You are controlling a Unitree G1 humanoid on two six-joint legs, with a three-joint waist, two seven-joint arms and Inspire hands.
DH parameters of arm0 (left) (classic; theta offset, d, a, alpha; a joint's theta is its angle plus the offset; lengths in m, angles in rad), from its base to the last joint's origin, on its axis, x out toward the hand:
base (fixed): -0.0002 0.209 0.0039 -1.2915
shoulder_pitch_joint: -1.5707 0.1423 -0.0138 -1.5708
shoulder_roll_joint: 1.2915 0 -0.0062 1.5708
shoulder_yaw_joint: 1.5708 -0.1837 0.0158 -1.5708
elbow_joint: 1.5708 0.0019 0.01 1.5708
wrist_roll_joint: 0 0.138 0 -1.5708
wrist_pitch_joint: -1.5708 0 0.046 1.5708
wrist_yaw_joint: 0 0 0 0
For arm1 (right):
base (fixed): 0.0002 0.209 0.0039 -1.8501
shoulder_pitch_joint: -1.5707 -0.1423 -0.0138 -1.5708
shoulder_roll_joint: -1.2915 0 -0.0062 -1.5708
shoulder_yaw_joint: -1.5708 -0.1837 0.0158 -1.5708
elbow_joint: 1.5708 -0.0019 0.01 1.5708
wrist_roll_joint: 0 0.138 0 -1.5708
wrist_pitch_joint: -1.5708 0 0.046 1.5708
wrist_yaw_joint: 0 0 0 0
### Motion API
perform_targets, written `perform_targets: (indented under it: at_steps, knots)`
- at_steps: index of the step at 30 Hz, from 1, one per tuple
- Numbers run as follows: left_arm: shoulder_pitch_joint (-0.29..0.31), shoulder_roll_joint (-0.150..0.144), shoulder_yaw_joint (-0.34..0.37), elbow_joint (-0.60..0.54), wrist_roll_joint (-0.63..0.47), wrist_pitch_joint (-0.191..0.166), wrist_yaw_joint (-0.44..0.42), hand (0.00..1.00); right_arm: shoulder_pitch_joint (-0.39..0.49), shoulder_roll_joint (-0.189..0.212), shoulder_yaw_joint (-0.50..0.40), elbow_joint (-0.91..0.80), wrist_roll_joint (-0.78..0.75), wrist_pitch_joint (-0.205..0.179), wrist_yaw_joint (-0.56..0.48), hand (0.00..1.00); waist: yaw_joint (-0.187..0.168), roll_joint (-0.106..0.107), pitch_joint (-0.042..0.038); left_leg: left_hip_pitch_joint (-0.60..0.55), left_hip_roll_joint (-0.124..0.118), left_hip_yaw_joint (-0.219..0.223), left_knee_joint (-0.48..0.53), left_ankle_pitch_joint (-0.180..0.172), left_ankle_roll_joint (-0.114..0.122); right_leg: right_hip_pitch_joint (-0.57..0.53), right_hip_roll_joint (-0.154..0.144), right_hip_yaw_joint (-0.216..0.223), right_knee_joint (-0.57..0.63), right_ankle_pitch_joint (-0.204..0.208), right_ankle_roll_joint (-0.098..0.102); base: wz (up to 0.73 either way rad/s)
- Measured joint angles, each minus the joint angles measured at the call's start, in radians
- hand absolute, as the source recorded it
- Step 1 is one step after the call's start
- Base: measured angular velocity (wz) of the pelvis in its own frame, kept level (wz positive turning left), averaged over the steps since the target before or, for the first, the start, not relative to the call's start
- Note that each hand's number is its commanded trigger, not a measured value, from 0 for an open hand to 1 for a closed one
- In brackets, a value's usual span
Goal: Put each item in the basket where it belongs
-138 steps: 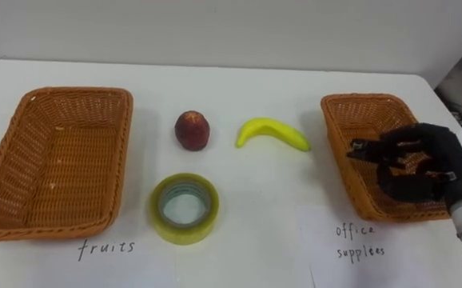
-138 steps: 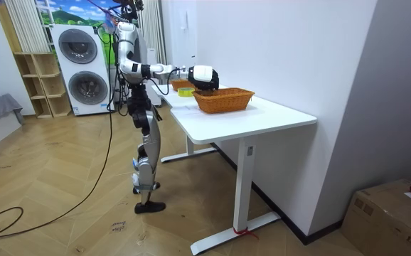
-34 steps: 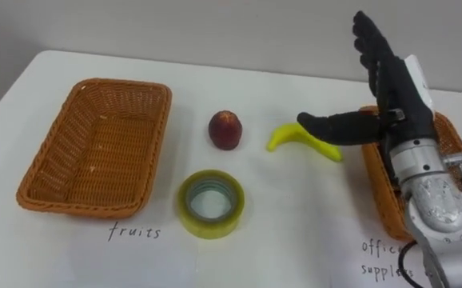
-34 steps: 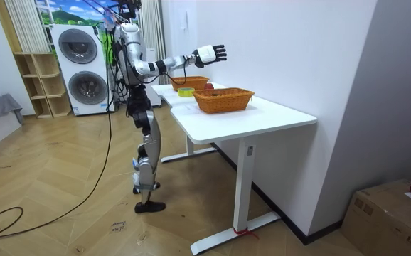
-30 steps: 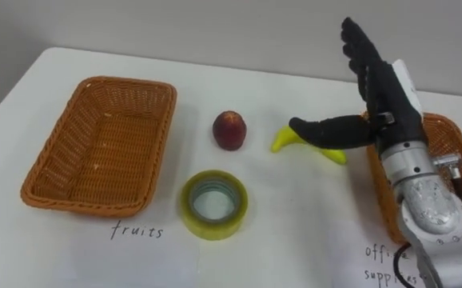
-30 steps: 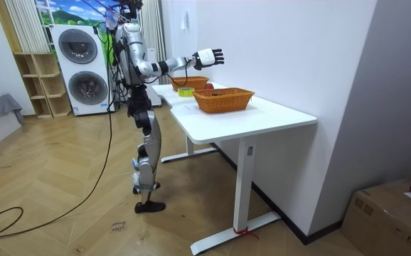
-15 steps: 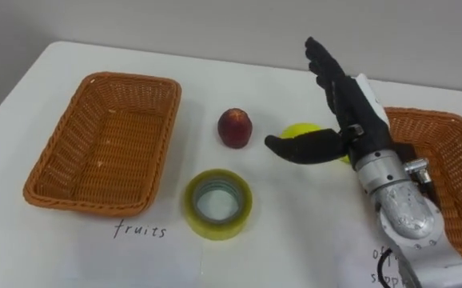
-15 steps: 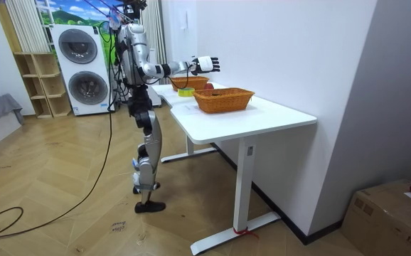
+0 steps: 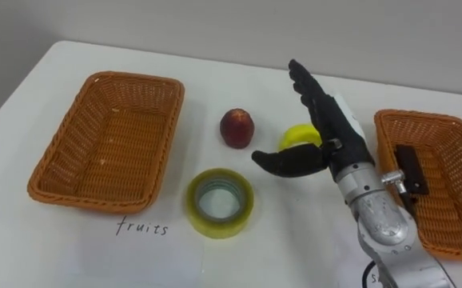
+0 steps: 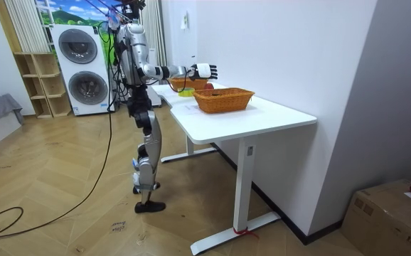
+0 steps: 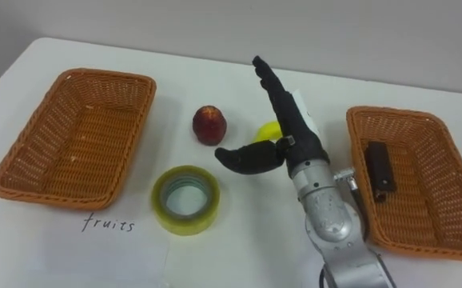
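Nearest the robot on the white table [image 9: 295,232], the roll of yellow tape [image 9: 219,202] lies flat and untouched, just in front of the gap between the baskets.

Beyond it is the right hand [image 9: 333,132], which has changed most. A few seconds ago it was curled over the right basket [image 9: 443,120]. Since then it has lifted, swung towards the robot's left and come down to the middle of the table. A small black office item [image 9: 412,170] now lies in that basket. That sorting step looks finished, and fruit appears to be next.

The hand is spread wide, with the fingers straight and pointing away from the robot and the thumb [image 9: 283,161] stuck out sideways towards the tape. It holds nothing. It hangs over the banana [image 9: 299,135], hiding the right part of it, and does not touch the fruit.

The peach [image 9: 236,128] stands just left of the banana, apart from the hand. The left basket [image 9: 139,80] holds nothing yet, so both fruits and the tape are still to be sorted.

In the room view the robot stands upright at the table's long side, its right arm stretched over the top.
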Motion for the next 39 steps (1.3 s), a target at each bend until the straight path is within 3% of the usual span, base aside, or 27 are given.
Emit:
perform_targets:
  at_steps: [7, 15, 27, 39]
  knots:
    - [-0.007, -0.002, 0.0, -0.007, 0.001, 0.002, -0.001, 0.0, -0.016, 0.019, 0.002, 0.029, 0.001, 0.0, -0.003, 0.0, 0.001, 0.003, 0.0014, -0.001, 0.0, 0.0, 0.003, 0.0, 0.0, -0.001, 0.0, -0.007, -0.001, 0.0, 0.0, 0.0]
    - [-0.011, -0.009, 0.0, -0.026, 0.001, 0.003, 0.016, 0.0, -0.019, 0.023, 0.019, 0.053, -0.005, 0.0, 0.0, 0.0, 0.004, 0.009, 0.0016, -0.006, 0.0, -0.004, 0.002, 0.0, 0.0, -0.001, -0.005, -0.051, -0.002, 0.0, 0.0, 0.02]
    - [-0.01, -0.011, -0.007, -0.026, 0.0, 0.024, 0.019, 0.0, -0.019, 0.027, 0.063, 0.104, -0.017, 0.009, 0.012, 0.0, 0.003, 0.025, 0.0012, -0.018, -0.004, -0.016, 0.004, 0.0, 0.0, 0.0, -0.007, -0.066, -0.017, 0.0, 0.0, 0.03]
    - [-0.014, -0.012, -0.042, -0.027, 0.0, 0.03, 0.017, 0.0, -0.019, 0.033, 0.078, 0.137, -0.026, 0.009, 0.012, 0.0, 0.0, 0.027, -0.0004, -0.02, -0.009, -0.018, 0.005, 0.003, 0.004, 0.001, -0.013, -0.07, -0.017, 0.0, 0.001, 0.0]
